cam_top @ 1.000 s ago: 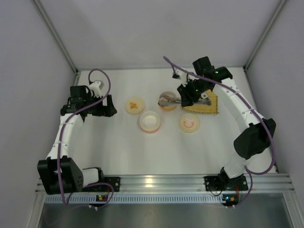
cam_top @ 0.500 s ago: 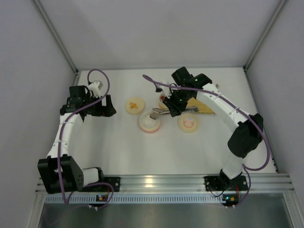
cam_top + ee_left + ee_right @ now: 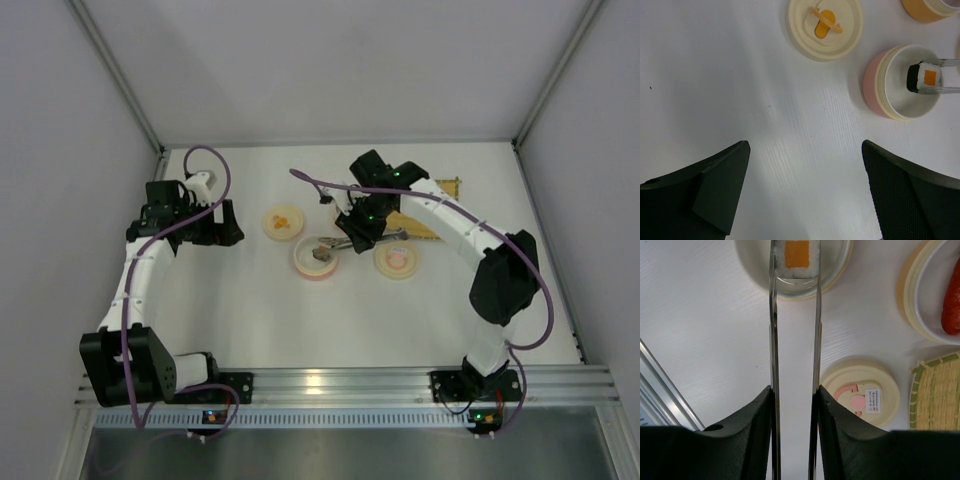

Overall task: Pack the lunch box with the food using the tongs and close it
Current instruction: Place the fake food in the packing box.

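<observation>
1. The right gripper (image 3: 794, 395) is closed narrowly on the tongs (image 3: 772, 330), pressing both arms between its fingers.
2. The tong tips pinch a sushi roll (image 3: 797, 257), held within the rim of the pink-rimmed bowl (image 3: 875, 90). Whether it touches the bowl's floor cannot be told.
3. The left gripper (image 3: 805, 145) stands wide apart and holds nothing, over the table (image 3: 740, 75) near the orange-print lid (image 3: 825, 27).
4. The red sausage (image 3: 952, 300) lies in the orange-rimmed bowl (image 3: 912, 295), near the bamboo mat (image 3: 937, 395).

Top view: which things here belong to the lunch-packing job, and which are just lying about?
In the job: tongs, sushi roll in them, pink-rimmed bowl, orange-rimmed bowl, red sausage, orange-print lid, pink-print lid.
Lying about: bamboo mat.
</observation>
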Controlling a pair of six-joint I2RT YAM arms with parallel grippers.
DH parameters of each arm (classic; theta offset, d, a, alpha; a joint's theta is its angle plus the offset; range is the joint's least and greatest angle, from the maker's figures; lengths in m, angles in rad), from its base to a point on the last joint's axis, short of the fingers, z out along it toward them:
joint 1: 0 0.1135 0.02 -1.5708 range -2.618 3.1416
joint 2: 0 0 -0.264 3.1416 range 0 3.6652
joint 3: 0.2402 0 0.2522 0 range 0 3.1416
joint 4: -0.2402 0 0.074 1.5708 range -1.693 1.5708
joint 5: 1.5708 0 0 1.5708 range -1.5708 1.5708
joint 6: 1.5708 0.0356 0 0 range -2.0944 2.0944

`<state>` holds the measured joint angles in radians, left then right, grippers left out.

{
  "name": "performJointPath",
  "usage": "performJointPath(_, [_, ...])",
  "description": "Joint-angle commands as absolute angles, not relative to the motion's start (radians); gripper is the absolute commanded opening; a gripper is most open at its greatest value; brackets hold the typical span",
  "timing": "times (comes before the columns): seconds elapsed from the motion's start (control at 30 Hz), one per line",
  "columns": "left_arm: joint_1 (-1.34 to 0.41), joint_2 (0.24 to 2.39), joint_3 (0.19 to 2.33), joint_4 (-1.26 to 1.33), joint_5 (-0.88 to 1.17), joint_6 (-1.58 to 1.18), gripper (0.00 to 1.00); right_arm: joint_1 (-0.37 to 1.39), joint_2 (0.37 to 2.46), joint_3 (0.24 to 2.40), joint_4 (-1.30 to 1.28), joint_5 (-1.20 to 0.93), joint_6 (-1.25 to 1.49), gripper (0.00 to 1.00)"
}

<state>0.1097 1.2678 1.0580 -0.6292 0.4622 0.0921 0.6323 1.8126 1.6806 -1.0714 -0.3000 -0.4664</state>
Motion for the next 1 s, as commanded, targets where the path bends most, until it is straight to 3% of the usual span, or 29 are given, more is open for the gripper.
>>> performJointPath(0.0, [0.115, 1.269, 1.057, -0.607, 0.465, 0.106, 0.98, 0.66, 1.815, 1.683, -1.012, -0.313, -0.454, 0.14])
performJointPath(0.13, [0.117, 1.27, 1.057, -0.606, 0.463, 0.106, 0.98, 0.664, 1.816, 1.671, -1.015, -0.314, -0.46, 0.16])
performJointPath(0.57, [0.117, 1.269, 1.06, -0.611, 0.459, 0.106, 0.98, 0.666, 1.792, 1.654, -1.038, -0.308, -0.465, 0.45])
performJointPath(0.97, [0.117, 1.262, 1.068, -0.615, 0.463, 0.101, 0.98, 0.661, 1.735, 1.69, -1.075, -0.29, -0.462, 0.45])
